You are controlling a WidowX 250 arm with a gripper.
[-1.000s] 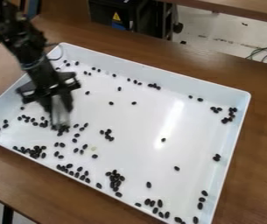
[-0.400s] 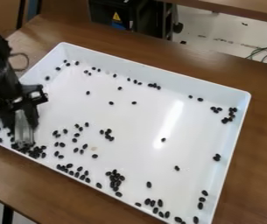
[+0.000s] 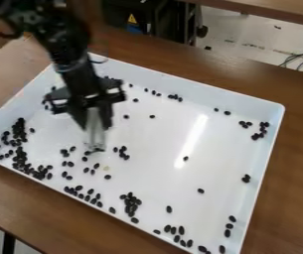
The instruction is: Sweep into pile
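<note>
The hand (image 3: 95, 124) is seen over the tray (image 3: 154, 173), a pale tool (image 3: 95, 136) gripped in it; black beans (image 3: 20, 158) are scattered on the tray, most densely at lower left.

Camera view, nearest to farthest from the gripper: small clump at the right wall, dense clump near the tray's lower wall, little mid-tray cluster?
From the gripper:
1. Little mid-tray cluster, just right in view
2. Dense clump, below, toward lower wall
3. Small clump, far right, at the wall
</note>
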